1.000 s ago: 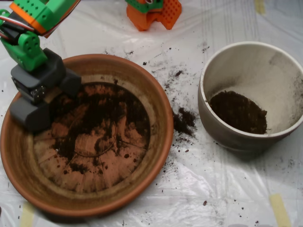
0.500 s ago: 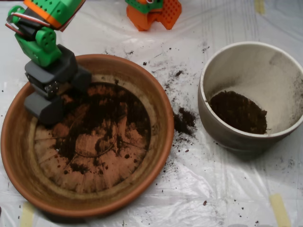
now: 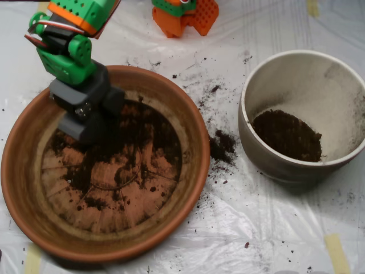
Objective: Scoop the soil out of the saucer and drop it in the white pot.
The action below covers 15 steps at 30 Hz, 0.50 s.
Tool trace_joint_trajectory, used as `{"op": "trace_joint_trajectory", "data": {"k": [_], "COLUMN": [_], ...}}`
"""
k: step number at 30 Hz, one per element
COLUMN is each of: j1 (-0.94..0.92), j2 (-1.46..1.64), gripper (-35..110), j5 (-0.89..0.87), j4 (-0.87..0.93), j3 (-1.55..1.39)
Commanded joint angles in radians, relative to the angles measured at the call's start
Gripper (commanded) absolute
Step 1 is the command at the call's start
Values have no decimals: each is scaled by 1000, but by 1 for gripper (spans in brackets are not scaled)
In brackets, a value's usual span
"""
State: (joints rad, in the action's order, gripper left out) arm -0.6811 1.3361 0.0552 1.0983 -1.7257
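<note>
In the overhead view, the grey scoop [image 3: 91,117] sits inside the saucer [image 3: 197,148], over the upper-left part of its base, with the green arm [image 3: 65,54] rising from it toward the top-left corner. Whether the two shells of the scoop are parted or closed cannot be told from above; its dark body hides the seam and whatever lies beneath it.

The soil [image 3: 128,137] remaining in the saucer is a thin, patchy layer across the upper and central base, with bare terracotta and radial lines showing lower down. The white pot [image 3: 268,74] stands well apart to the right, already holding a dark mound of soil [image 3: 288,134] against its lower wall. A spilled clump [image 3: 221,145] and scattered crumbs lie on the clear plastic sheet [image 3: 239,228] between the two vessels.

The main risk appears to be a poor pick: the layer is so shallow that the scoop could close on almost nothing, or scrape the hard base and push grains aside. A second risk is loss in transit. The carry to the pot crosses the open sheet where crumbs already lie, so a loosely closed scoop would likely shed more there. Clipping the saucer's raised wall on the way out could also jolt soil loose.
</note>
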Motion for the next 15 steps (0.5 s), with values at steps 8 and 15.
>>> {"op": "trace_joint_trajectory", "data": {"k": [8, 15], "j1": [97, 183], "j2": [83, 178], "gripper": [-1, -1], "j5": [77, 78], "j4": [6, 67], "j3": [-98, -26]}}
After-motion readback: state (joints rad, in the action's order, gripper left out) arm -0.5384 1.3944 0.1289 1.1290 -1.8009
